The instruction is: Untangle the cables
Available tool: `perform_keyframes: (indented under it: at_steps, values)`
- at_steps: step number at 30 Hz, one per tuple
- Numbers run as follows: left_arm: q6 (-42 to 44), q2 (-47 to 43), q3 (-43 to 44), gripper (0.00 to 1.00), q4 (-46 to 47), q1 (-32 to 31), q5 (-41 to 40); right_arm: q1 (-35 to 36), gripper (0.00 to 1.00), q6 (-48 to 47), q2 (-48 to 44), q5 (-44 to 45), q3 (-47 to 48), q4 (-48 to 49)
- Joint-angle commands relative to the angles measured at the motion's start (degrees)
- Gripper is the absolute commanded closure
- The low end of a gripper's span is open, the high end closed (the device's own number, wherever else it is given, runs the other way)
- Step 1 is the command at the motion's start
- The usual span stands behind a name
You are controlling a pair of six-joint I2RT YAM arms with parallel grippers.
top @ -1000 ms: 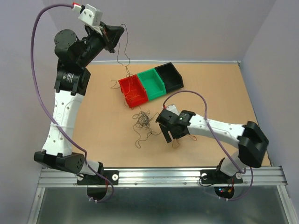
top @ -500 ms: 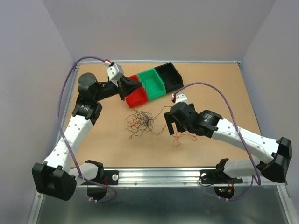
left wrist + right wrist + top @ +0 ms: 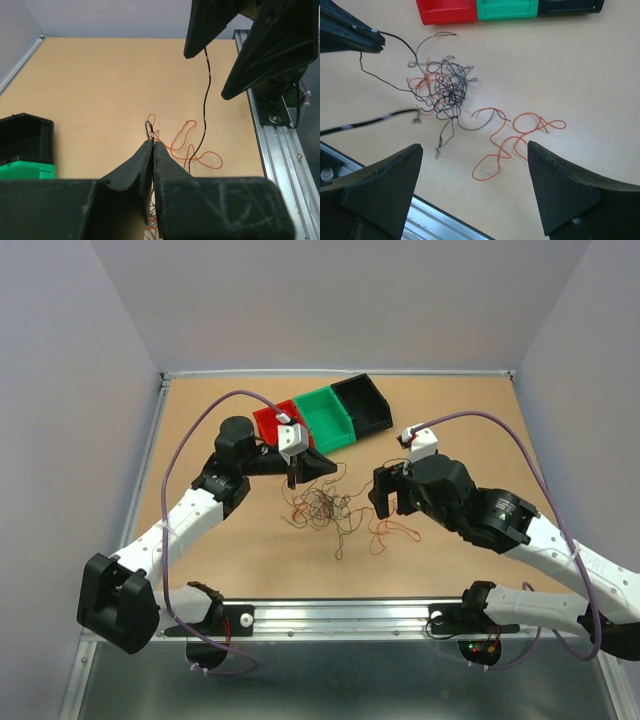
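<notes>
Left claw (image 3: 152, 142) has its two fingers pressed together, and at the very tip it pinches one thin black strand of the cables (image 3: 442, 90). It stands at the far side of the tangle. Right claw (image 3: 473, 150) is spread wide and holds nothing; it hangs above the table (image 3: 450, 390), to the right of the tangle. The cables lie as a loose knot of black, dark and orange wires near the middle of the table, between both claws. One orange strand (image 3: 538, 121) lies in curls at the near right of the knot. On the far side, a red bin (image 3: 270, 423), a green bin (image 3: 326, 415) and a black bin (image 3: 362, 403) stand touching in a row.
</notes>
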Motion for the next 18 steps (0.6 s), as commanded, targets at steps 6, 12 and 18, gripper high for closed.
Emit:
perform_keyframes:
  at_steps: [6,12,18]
  values:
    - [5.64,-0.66,-1.37,0.73,3.2,-5.16,-1.35,-0.04,0.12,-1.81,0.8,-2.63,0.1,5.59]
    - [6.44,3.38,-1.2,0.73,4.08,-8.84,-2.77,-0.13,0.25,-2.16,-0.78,-4.39,-0.52,9.46]
    - [5.91,5.06,-2.77,0.72,7.59,-10.96,-5.31,-0.04,0.33,-2.08,-2.37,-6.05,-1.84,12.71]
